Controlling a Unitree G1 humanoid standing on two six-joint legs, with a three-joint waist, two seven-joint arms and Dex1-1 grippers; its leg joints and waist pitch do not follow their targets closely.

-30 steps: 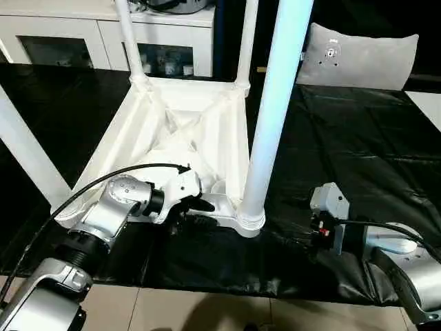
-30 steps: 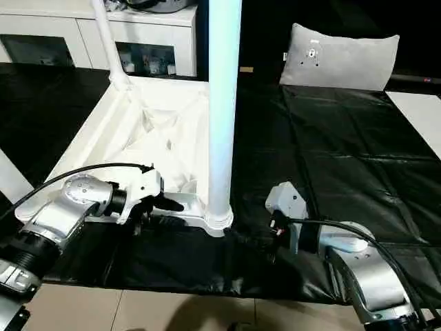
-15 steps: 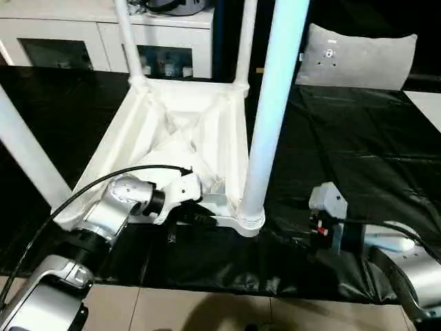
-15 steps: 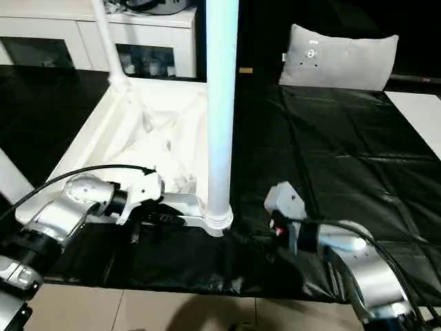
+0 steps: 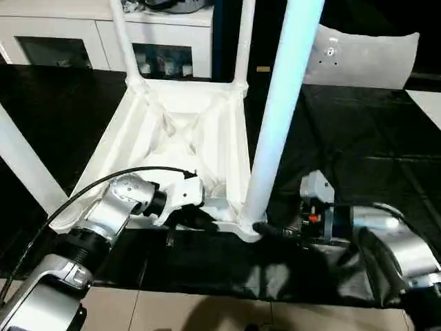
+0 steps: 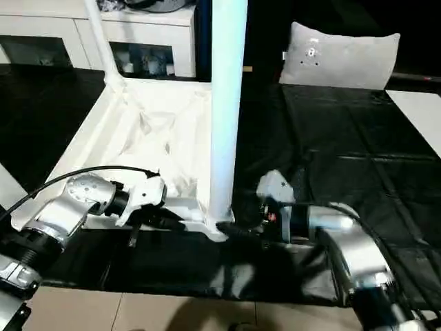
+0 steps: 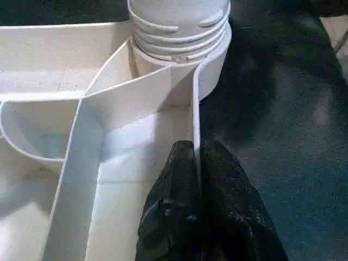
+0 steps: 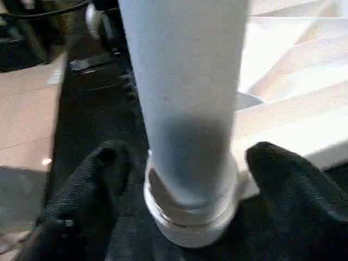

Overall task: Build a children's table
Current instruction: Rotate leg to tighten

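The children's table (image 5: 186, 138) lies upside down on the black sheet (image 5: 358, 145), ribbed underside up, with legs standing in its corner sockets. The near-right leg (image 5: 275, 124) rises from its corner socket (image 5: 248, 226) close to the robot.

Changes over the last second:
- The left tool (image 7: 197, 163) has closed. It now pinches the thin upright rim of the table top (image 7: 196, 114), one finger on each side, just short of the near-right socket.
- The right tool (image 8: 185, 179) has advanced from well apart to the base of the near-right leg. Its two fingers (image 8: 92, 179) now stand one on each side of the leg just above the threaded collar, spread and not visibly pressing on it.

Meaning for the task: the left tool appears to brace the top while the right tool prepares to take the leg. The likely step is seating or tightening this leg in its socket. With legs standing at the corners, assembly appears well advanced.

Surface and room: the work rests on a glossy, creased black sheet covering a low surface; pale floor tiles (image 5: 207, 314) show at its near edge. A white cabinet (image 5: 89, 34) with glass doors stands behind the table. A grey cushion (image 6: 341, 55) lies at the far right.
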